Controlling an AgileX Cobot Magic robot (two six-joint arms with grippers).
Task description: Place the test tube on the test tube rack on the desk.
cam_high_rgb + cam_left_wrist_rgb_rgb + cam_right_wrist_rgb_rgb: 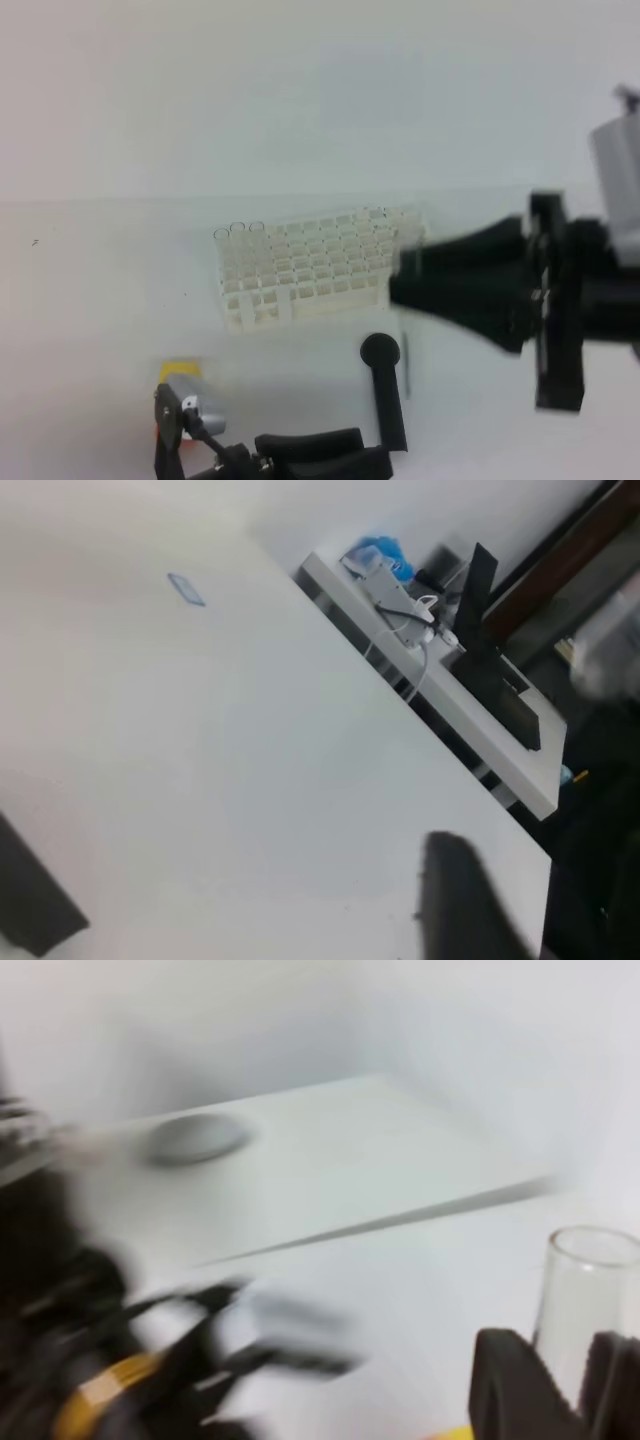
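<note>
Overhead, the white test tube rack [315, 268] stands on the plain white surface [100, 300], a few clear tubes upright in its far-left holes. The right end effector [400, 280] reaches in from the right, its black tip at the rack's right end; the blur hides how far its fingers are spread there. Just below it a black round-headed stick [386, 390] lies on the surface, with a faint glassy streak beside it that cannot be identified for sure. A yellow block [182, 372] sits at the lower left, next to the left arm's dark body along the bottom edge.

From the left wrist, only bare surface [200, 760] and a white side table [440, 680] with cables show; two dark fingers [465, 900] stand well apart, holding nothing.

From the right wrist, the test tube [585, 1295] stands upright between two black fingers [515, 1385], which grip its lower part, open rim on top. The rest is blurred.
</note>
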